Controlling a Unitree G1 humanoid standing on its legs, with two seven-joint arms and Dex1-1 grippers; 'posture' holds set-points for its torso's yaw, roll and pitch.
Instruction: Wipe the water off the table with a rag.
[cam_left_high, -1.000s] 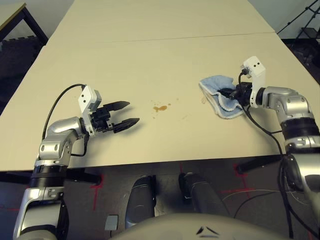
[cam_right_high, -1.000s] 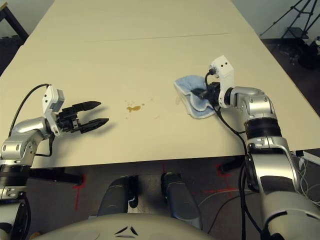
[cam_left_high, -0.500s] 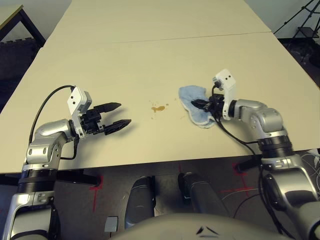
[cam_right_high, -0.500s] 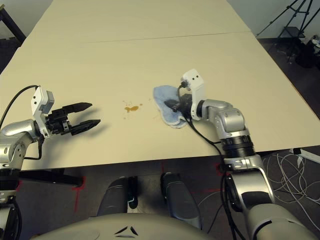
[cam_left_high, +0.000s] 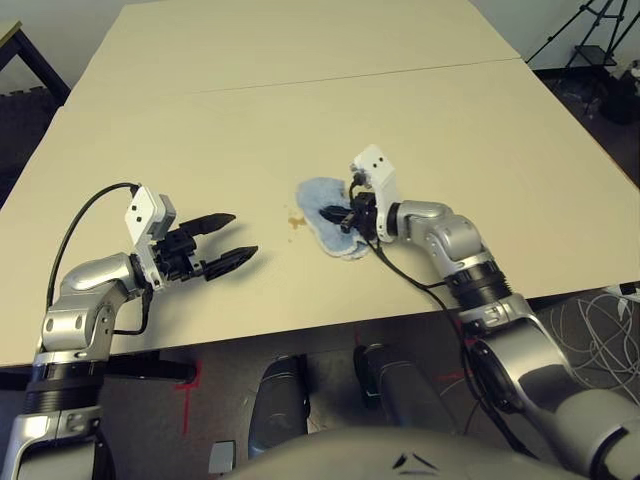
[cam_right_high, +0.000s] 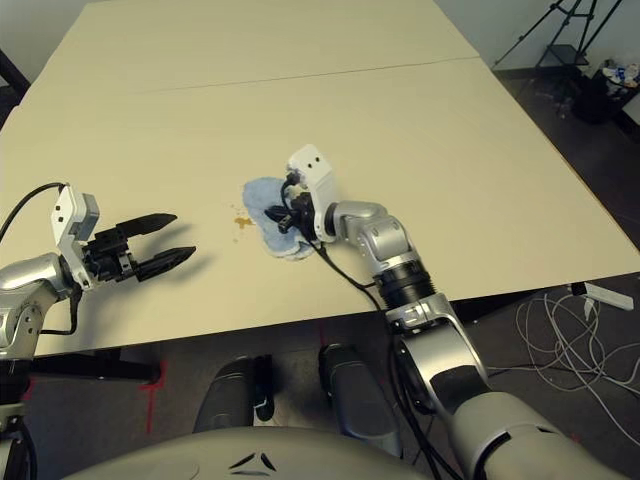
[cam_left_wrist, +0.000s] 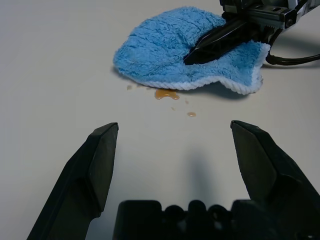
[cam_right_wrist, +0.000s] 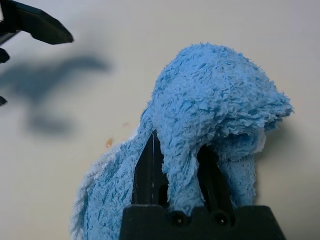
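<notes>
Left-eye view: beside the brown water drops (cam_left_high: 297, 221), the right gripper (cam_left_high: 352, 215) pinches the blue rag (cam_left_high: 322, 193), likely to wipe them off the table (cam_left_high: 300, 120), while beyond them the left gripper (cam_left_high: 246, 236) gapes empty.

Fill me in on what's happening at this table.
The robot is partway through wiping up a spill. Its right gripper has the blue rag pinched between its fingers, with the rag's edge at the amber water. Some of that water is uncovered on the table, on the side toward the left gripper, which hovers open and empty.
</notes>
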